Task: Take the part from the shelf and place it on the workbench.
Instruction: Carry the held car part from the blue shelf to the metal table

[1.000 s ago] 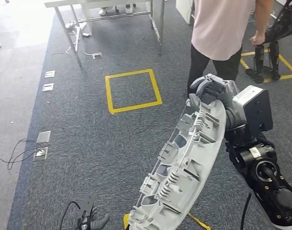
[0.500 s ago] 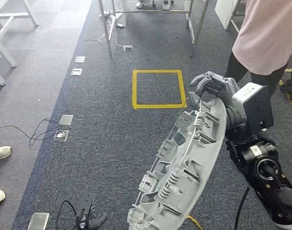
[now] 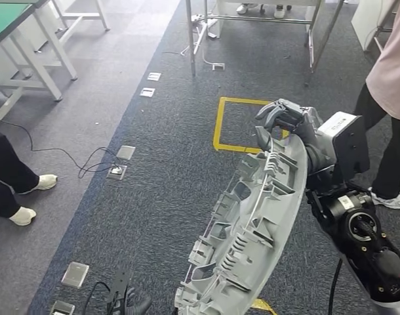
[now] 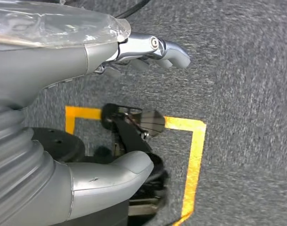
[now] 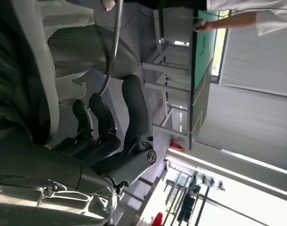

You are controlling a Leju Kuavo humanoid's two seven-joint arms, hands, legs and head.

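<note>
Right robot hand (image 3: 282, 121) gripped the long grey ribbed plastic part (image 3: 247, 230) at its 1 o'clock end; looked stiff, light, unwieldy. Left robot hand (image 4: 99, 103) open

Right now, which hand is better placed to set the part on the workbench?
The right hand: it grips the grey part at its upper end. The left hand hangs low, holding nothing.

The right hand (image 3: 287, 121) has dark grey fingers and a grey wrist box with a white label; black forearm, black cable. Left hand (image 4: 99, 117): grey ribbed cover, silver finger links.
</note>
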